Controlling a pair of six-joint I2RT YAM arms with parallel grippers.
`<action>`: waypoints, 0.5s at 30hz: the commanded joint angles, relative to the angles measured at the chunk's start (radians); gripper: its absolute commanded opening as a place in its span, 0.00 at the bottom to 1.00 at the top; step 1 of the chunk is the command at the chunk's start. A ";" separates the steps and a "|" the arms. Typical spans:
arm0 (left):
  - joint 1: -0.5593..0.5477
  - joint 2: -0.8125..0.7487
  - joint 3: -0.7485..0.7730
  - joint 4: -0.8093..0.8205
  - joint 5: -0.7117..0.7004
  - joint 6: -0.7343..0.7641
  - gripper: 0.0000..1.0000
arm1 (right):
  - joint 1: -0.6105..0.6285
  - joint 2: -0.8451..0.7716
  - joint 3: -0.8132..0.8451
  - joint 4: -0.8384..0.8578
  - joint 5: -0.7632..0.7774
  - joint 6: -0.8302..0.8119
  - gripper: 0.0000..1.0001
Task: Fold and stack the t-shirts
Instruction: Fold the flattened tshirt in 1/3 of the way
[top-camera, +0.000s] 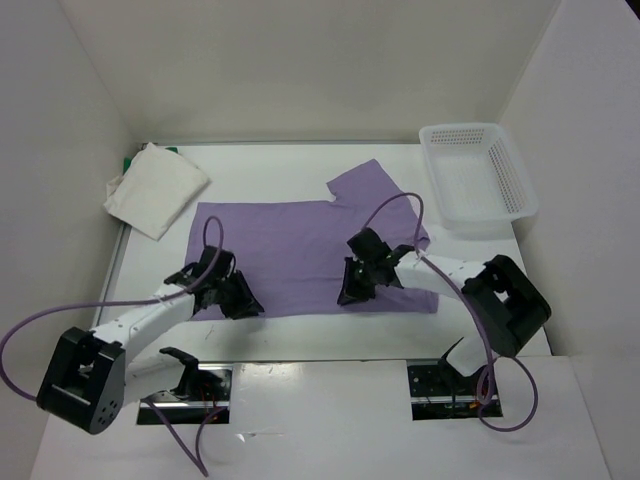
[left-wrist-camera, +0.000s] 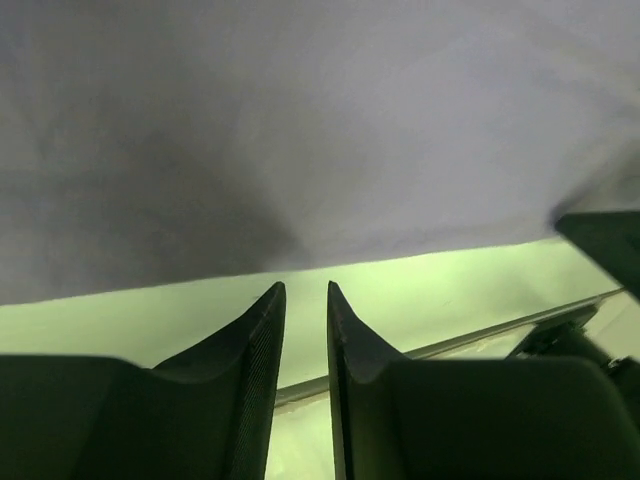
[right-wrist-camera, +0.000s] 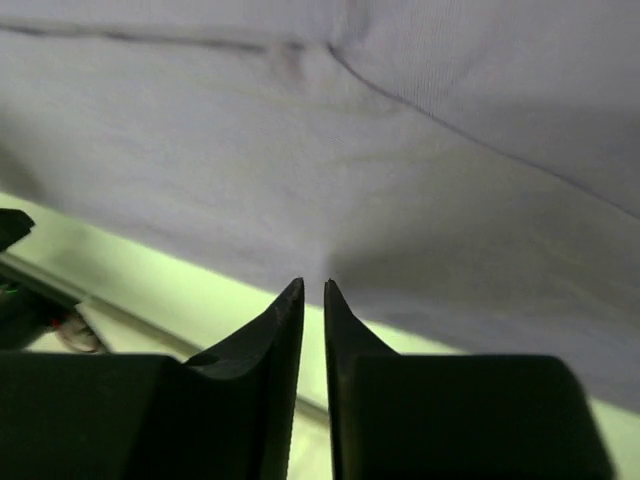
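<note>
The lavender t-shirt (top-camera: 300, 250) lies spread flat in the middle of the table. The white t-shirt (top-camera: 155, 188) lies folded at the back left, with a bit of the green t-shirt (top-camera: 133, 161) showing under it. My left gripper (top-camera: 238, 298) sits low at the lavender shirt's near hem, left end. Its jaws are nearly together with nothing between them, and the tips (left-wrist-camera: 303, 288) stop just short of the hem (left-wrist-camera: 300, 262). My right gripper (top-camera: 352, 290) is at the near hem further right, shut to a thin slit, and its tips (right-wrist-camera: 312, 284) meet the cloth edge (right-wrist-camera: 420, 290).
A white perforated basket (top-camera: 478, 172) stands at the back right. White walls enclose the table on three sides. The near table edge with its metal rail (left-wrist-camera: 470, 342) lies a little nearer to me than both grippers.
</note>
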 joint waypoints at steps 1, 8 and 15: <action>0.057 0.033 0.264 -0.085 -0.017 0.099 0.28 | -0.095 -0.087 0.164 -0.098 -0.040 -0.085 0.20; 0.443 0.335 0.598 0.058 -0.078 0.233 0.09 | -0.130 -0.021 0.341 -0.067 -0.037 -0.131 0.06; 0.503 0.657 0.804 0.153 -0.207 0.245 0.32 | -0.161 0.005 0.350 -0.016 -0.060 -0.142 0.08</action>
